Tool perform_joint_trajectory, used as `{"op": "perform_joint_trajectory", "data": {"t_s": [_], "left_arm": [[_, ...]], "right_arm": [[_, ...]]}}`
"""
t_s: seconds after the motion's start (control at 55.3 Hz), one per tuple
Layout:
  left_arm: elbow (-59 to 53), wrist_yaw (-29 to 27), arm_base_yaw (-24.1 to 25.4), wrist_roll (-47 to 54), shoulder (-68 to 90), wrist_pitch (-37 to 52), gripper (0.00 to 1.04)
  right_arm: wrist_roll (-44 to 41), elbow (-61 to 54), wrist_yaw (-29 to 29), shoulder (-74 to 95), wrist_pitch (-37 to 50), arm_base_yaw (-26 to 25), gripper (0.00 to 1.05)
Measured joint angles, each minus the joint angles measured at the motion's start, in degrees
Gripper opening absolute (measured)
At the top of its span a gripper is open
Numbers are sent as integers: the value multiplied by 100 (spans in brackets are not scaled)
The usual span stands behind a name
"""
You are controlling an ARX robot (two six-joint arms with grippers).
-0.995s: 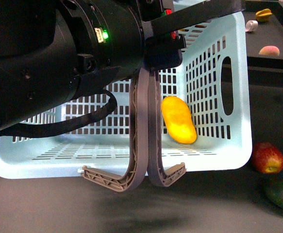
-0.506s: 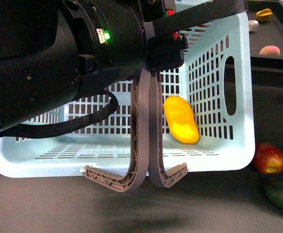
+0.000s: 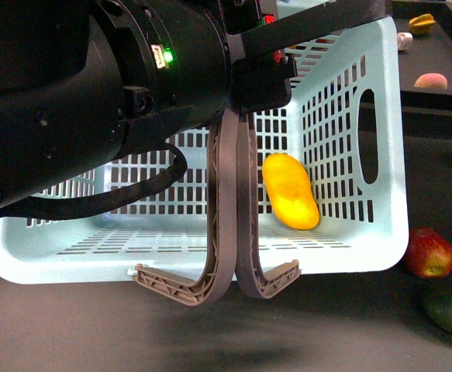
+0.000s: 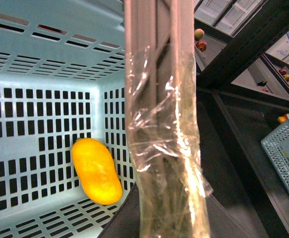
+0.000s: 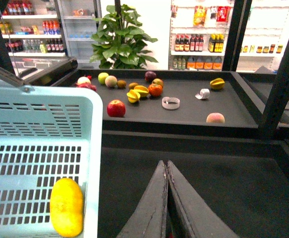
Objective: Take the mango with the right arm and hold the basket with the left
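Note:
The pale turquoise basket (image 3: pixel 342 147) hangs tilted toward me, its open side facing the camera. Its two grey-brown handles (image 3: pixel 229 217) are pressed together, and my left gripper (image 3: pixel 258 85) is shut on them at the top. In the left wrist view the handles (image 4: pixel 159 124) are wrapped in clear tape. The yellow-orange mango (image 3: pixel 290 191) lies inside the basket against its slotted wall, also seen as the mango (image 4: pixel 96 171) and the mango (image 5: pixel 66 207). My right gripper (image 5: pixel 165 163) is shut and empty over the dark table, just outside the basket's wall (image 5: pixel 92 148).
A red apple (image 3: pixel 429 253) and a dark green fruit (image 3: pixel 450 311) lie on the table right of the basket. A raised black shelf (image 5: pixel 184 116) behind holds several fruits, among them a red apple (image 5: pixel 116 108). The black left arm (image 3: pixel 70 93) fills the upper left.
The basket with the mango has shifted slightly to the right. The left gripper's hold on the handles is the same.

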Motion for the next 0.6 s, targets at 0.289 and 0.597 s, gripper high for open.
{"op": "perform_joint_trajectory", "data": {"t_s": [0.289,0.597], "left_arm": [[0,-2,0,2,0,0,7],[0,-2,0,2,0,0,7]], "right_arm": [[-2,0,-2,-715,-651,0,2],[0,0,-4,-1274,-1211,0,2]]}}
